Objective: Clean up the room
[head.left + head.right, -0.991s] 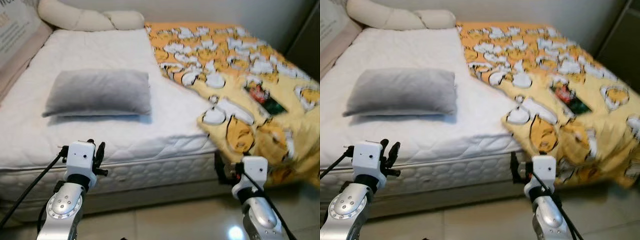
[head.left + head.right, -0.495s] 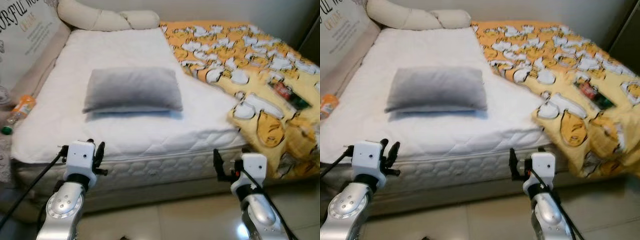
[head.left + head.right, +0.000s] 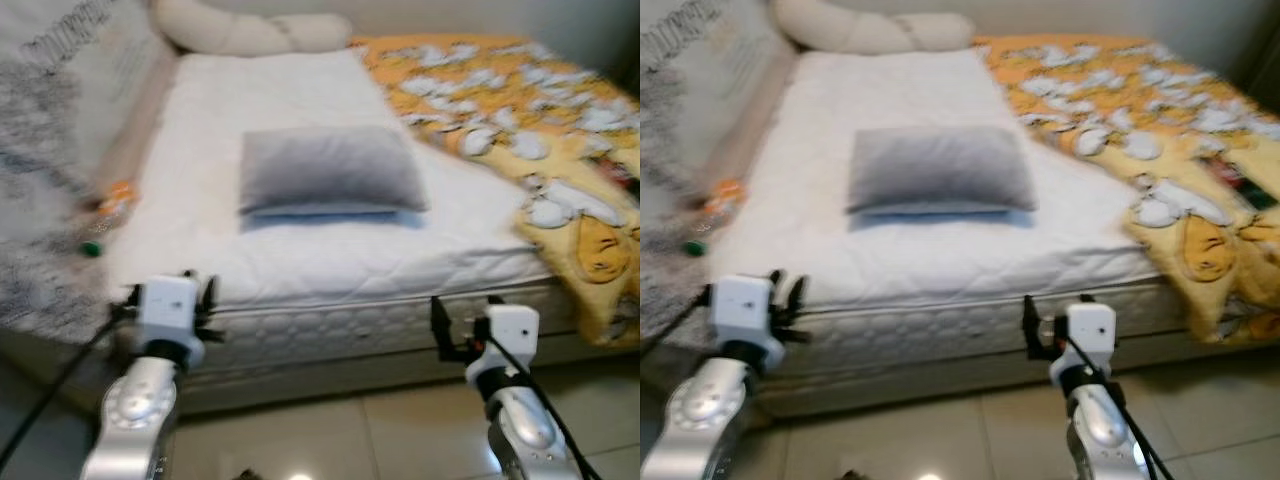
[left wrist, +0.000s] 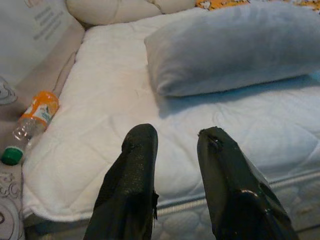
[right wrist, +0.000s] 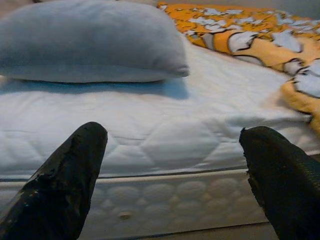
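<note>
A grey pillow [image 3: 330, 170] lies flat in the middle of the white mattress [image 3: 200, 240]. An orange bottle [image 4: 35, 112] with a green cap lies at the mattress's left edge [image 3: 105, 205], against a slanted panel. A yellow patterned blanket [image 3: 540, 130] covers the bed's right side and hangs over the front corner. My left gripper [image 4: 175, 135] hovers before the bed's front edge, open a little with nothing between its fingers. My right gripper [image 5: 174, 131] is level with it farther right, wide open and empty.
A long cream bolster [image 3: 250, 30] lies across the head of the bed. A grey-and-white printed panel [image 3: 50, 150] runs along the left side, blurred. Tiled floor [image 3: 350, 430] lies between me and the bed's front side.
The camera has swung left: pillow and blanket slide right in the picture, and the orange bottle and printed panel have come into view. Both grippers keep their pose.
</note>
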Robot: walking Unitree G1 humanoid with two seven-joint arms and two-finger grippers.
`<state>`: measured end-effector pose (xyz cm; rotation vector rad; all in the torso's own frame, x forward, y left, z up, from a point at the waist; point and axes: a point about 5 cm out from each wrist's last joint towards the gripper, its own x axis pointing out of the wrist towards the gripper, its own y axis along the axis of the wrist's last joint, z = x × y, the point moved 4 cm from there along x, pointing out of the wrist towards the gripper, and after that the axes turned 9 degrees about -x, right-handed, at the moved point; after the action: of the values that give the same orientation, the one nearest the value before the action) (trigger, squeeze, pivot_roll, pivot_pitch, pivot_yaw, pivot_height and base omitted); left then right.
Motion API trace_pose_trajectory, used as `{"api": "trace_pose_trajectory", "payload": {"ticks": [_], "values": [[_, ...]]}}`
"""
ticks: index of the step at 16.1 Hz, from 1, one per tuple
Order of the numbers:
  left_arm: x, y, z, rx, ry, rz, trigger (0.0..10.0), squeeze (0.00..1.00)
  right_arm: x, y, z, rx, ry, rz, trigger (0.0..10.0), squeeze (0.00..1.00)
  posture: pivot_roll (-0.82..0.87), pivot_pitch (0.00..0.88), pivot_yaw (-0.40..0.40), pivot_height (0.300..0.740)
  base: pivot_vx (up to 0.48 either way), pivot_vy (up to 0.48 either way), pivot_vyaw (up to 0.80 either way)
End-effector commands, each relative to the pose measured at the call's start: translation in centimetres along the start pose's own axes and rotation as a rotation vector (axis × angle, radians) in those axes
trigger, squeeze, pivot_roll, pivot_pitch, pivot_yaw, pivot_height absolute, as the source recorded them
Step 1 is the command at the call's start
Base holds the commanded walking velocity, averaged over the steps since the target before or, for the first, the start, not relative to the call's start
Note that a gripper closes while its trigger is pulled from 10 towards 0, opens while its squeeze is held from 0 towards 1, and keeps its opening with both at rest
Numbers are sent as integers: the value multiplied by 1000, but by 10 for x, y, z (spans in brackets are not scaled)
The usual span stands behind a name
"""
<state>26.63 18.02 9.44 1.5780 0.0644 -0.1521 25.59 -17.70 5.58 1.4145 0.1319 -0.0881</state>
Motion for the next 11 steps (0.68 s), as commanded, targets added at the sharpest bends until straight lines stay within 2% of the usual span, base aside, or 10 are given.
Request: {"api": "trace_pose_trajectory", "payload": {"ticks": [1, 2, 3, 4, 7, 9, 11], "values": [[1, 4, 0, 3, -2, 14, 10000, 0, 4, 11, 2, 5, 4, 34, 10000, 0, -10, 0, -6, 740, 0, 0, 0], [1, 4, 1, -13, -6, 12, 10000, 82, 5, 13, 2, 10, 6, 41, 10000, 0, -11, 0, -4, 740, 0, 0, 0], [1, 4, 2, -35, -9, 6, 10000, 514, 6, 15, 1, 12, 9, 45, 10000, 0, -11, 0, -4, 740, 0, 0, 0], [2, 4, 2, -45, -13, 4, 10000, 1000, 7, 15, 1, 11, 11, 46, 10000, 0, -11, 0, -3, 740, 0, 0, 0], [2, 7, 4, -39, -23, 11, 10000, 1000, 8, 17, 1, 1, 18, 51, 10000, 0, -9, 0, -2, 740, 0, 0, 0], [3, 9, 3, -35, -22, 16, 10000, 1000, 9, 19, -2, -41, 46, 55, 10000, 0, -10, 0, 0, 740, 0, 0, 0], [4, 10, 2, -30, -23, 18, 10000, 1000, 10, 19, -3, -39, 52, 53, 10000, 0, -9, 0, 1, 740, 122, 0, 759]]}}
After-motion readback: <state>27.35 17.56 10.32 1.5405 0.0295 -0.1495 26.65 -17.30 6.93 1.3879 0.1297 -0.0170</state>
